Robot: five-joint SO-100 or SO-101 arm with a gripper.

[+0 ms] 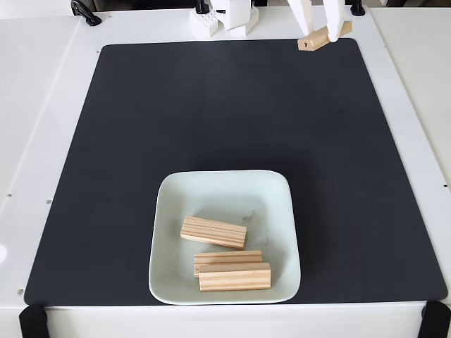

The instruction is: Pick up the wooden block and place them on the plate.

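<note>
Up at the far edge of the black square mat (211,127), the white two-finger gripper (325,33) was pinching a small light-tan wooden block (316,39) between its fingers. The block was tilted, one end lower toward the left of the fixed view, which looked like it had been caught off-centre. It hung near the mat's far right corner, lifted clear of the mat.

Down near the front, the pale mint-white square plate with rounded corners and a raised rim (169,211) already carried three more blocks. One lay slightly slanted near the middle (213,232); a second (227,258) lay just below it; a third (235,277) sat closest to the front rim, seeming to overlap the second one's edge. They were crowded into the front half, leaving the back half bare, and that seemed the sensible spot for the fourth.

By my reckoning this was the last block, and it had the length of the mat to travel. The tilted grip could let it slip on the way.
</note>
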